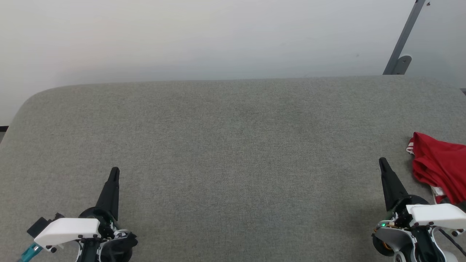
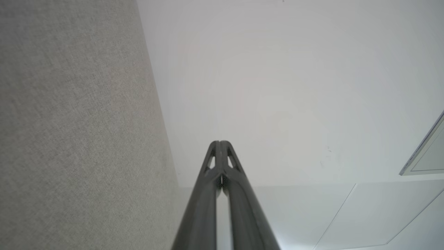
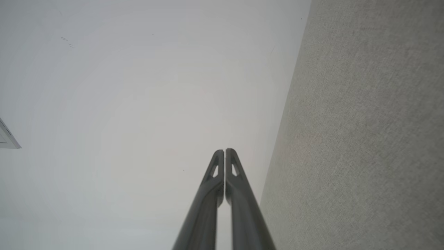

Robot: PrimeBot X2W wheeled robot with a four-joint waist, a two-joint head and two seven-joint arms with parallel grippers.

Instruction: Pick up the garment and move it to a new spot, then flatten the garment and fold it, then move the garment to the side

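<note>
Garment (image 1: 440,167) lies bunched on grey cushion (image 1: 233,145) at far right; both jaws pressed closed, empty

No readable text, labels, brands or numbers were visible: none on the crumpled red jersey garment (image 1: 440,165), the grey fabric-covered table (image 1: 233,145) or the plain white wall (image 1: 182,36).

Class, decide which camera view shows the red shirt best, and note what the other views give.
The head view: the shirt lies crumpled at the grey surface's right edge, partly cut off by the frame, near the right gripper. The wrist views face grey surface and white wall instead.
</note>
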